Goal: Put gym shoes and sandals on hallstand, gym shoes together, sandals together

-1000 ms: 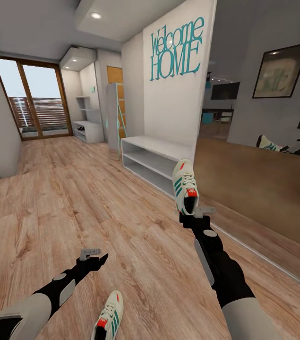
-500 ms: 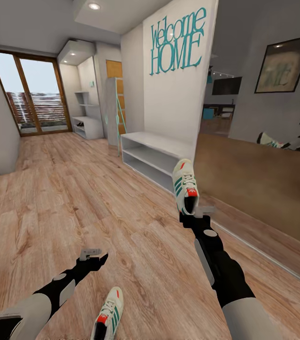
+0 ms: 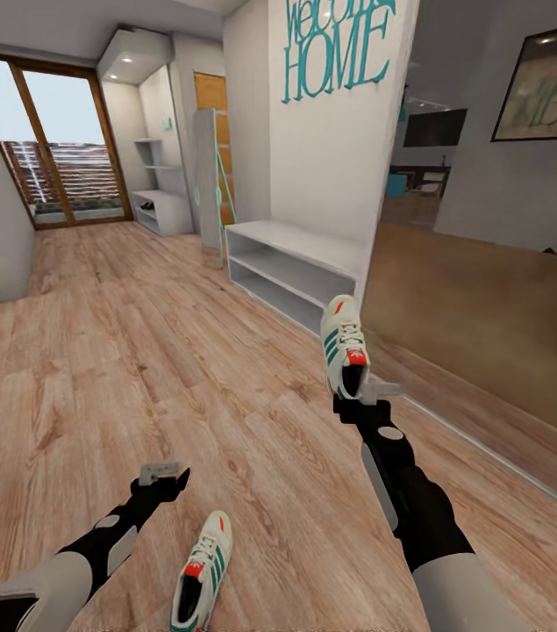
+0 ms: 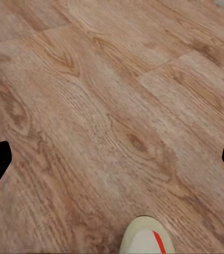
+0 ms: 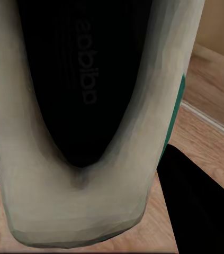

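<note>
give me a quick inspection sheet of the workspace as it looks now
surface: wood-plank corridor floor, bare around the arms
job's things: one gym shoe held up in the right gripper; second gym shoe on the floor near the left gripper; hallstand far down the corridor; sandals likely the dark pair on its low shelf
clutter: nothing seen
grippers: right shut on the shoe's heel; left open, empty
cables: nothing seen
surroundings: low white bench, glass doors, wall lettering

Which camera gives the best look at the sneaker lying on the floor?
The head view: the gym shoe on the floor shows nearly whole there, laces and green stripes included, lying near the left end effector. The left wrist view catches just its toe tip with the red mark. The shoe in the right wrist view is the other one, gripped.
</note>
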{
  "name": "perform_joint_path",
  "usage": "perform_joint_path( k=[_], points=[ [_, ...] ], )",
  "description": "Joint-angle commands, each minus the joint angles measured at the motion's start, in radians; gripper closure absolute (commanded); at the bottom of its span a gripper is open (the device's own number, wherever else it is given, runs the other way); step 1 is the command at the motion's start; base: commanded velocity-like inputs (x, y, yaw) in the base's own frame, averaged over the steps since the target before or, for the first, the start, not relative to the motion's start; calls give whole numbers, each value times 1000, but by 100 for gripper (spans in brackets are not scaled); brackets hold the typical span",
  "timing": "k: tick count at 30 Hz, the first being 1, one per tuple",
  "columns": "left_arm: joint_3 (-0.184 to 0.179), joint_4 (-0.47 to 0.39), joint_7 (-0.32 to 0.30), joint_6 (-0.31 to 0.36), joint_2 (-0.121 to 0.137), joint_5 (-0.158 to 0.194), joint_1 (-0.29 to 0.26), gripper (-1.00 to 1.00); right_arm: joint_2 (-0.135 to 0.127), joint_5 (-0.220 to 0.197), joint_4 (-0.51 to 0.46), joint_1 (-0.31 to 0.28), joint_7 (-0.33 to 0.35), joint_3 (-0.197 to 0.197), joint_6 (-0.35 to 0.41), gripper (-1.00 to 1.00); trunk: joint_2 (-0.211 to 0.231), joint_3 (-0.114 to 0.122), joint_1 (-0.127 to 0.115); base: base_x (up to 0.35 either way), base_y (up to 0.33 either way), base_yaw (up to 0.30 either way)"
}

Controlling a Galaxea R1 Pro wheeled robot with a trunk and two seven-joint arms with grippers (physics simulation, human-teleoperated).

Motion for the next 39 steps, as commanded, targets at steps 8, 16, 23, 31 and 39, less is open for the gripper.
perform_joint_path(
  k=[8,16,23,31,39],
  points=[
    [3,0,45,-26,-1,-107,3,-100,1,-1,-23,-1,-6,3,11,100,-2,-32,3,0,0,3],
    [2,0,47,-28,-2,-132,3,-100,1,-47,-117,-1,-5,-2,231,100,-4,-63,7,0,0,0],
    [2,1,47,-28,-4,-134,3,-100,1,-96,-143,-1,-5,4,266,100,-6,-91,10,0,0,0],
    [2,3,47,-28,-4,-135,9,-100,1,-100,-162,-1,-6,5,269,100,-8,-131,14,0,0,0],
    [2,5,47,-28,-4,-136,18,-100,1,-100,-171,-1,-6,5,270,100,-10,-175,17,0,0,0]
  ],
)
